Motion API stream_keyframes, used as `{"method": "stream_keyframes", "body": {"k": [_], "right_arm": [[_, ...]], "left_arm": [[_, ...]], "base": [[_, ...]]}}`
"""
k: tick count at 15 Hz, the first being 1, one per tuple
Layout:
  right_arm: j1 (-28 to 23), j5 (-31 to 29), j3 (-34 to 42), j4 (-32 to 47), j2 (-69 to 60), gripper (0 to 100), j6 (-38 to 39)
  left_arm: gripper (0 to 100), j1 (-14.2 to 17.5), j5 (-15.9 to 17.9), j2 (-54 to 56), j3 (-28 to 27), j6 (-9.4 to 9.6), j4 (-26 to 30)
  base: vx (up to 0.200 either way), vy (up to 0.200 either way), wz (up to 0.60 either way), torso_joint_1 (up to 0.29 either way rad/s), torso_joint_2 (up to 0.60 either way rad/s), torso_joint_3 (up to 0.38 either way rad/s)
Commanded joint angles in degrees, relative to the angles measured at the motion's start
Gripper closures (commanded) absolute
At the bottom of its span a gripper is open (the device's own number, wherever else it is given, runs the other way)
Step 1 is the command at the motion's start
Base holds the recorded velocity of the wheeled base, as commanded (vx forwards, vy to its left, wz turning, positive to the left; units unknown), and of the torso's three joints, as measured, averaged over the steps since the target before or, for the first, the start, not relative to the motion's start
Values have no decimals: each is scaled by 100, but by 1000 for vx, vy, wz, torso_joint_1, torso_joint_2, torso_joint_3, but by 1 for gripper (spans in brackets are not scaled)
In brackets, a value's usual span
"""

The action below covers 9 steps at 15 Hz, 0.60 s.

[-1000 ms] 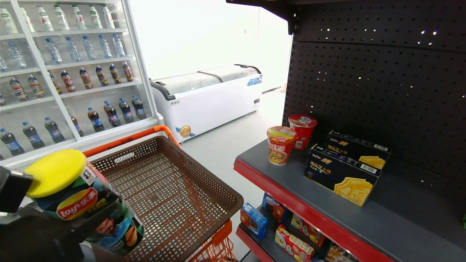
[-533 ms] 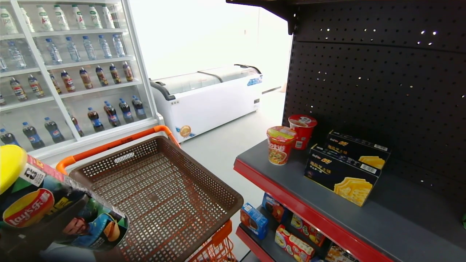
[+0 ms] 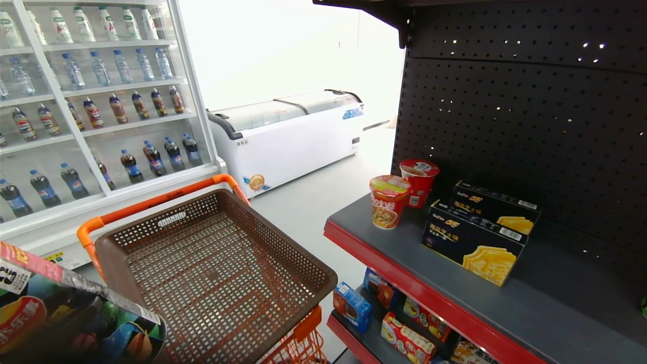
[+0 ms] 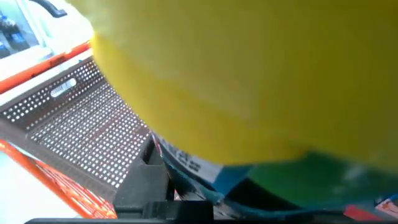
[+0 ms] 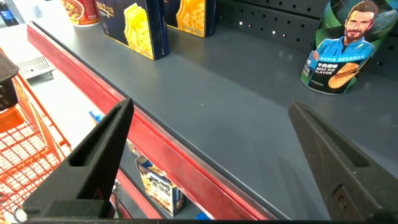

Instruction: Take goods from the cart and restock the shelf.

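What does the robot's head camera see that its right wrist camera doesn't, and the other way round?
Head view adds: drinks cooler, chest freezer, held chip can. Right wrist view adds: the open right gripper and a standing chip can on the shelf. Shared: that grey shelf and the cracker boxes.

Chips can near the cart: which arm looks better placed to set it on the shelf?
Left, probably: it already carries the chips can beside the cart. The right gripper hangs open and empty over the shelf.
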<state>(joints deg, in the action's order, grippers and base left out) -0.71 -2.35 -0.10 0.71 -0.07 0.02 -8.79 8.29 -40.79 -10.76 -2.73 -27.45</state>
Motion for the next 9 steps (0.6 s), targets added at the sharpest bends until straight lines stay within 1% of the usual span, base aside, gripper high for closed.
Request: {"method": "stream_keyframes", "body": {"k": [1,4,9], "right_arm": [[0,7,1,0,7,0,-2],[0,121,1,0,7,0,-20],[0,130,1,0,7,0,-20]], "left_arm": [[100,0,15,221,-13,18,56],[100,0,15,203,-66,-8,65],[100,-9,32,177,-13,-17,73]], "base": [[0,0,-600,-2,2,-2],[0,0,-600,2,4,7],[0,0,-600,0,4,3]]}}
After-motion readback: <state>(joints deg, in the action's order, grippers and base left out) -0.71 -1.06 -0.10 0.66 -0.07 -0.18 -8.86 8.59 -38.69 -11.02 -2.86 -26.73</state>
